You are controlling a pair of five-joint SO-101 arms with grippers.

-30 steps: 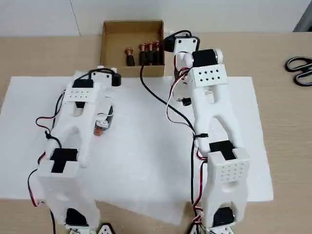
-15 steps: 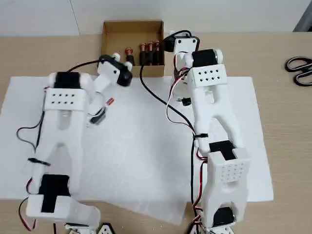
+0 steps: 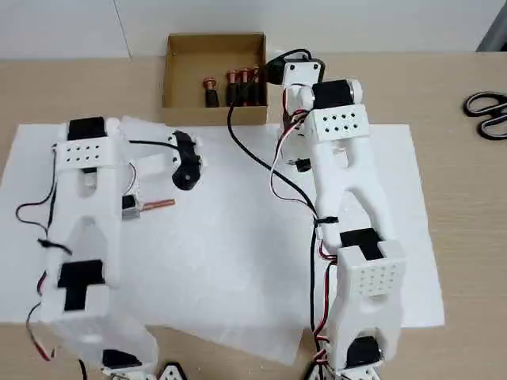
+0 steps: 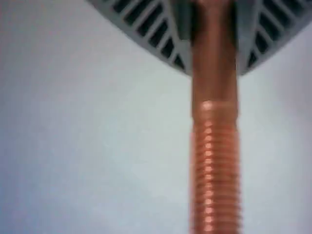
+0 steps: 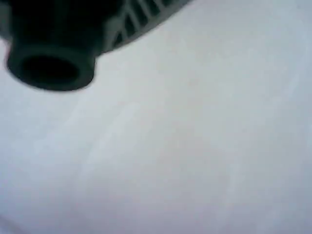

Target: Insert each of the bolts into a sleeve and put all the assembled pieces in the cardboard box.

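My left gripper is shut on a copper bolt, held level over the left part of the white sheet with its threaded end pointing toward the other arm. In the left wrist view the bolt sticks out from between the grey fingers. My right gripper hangs just below the box's near right corner, shut on a black sleeve whose open bore shows in the right wrist view. The cardboard box at the back holds several assembled pieces.
A white sheet covers the middle of the wooden table. Scissors lie at the far right edge. A black cable runs from the right arm across the sheet. A wide gap of sheet separates the two grippers.
The left arm has swung leftward with the bolt in its gripper; the bolt now lies level, pointing right. The right arm has stayed still.
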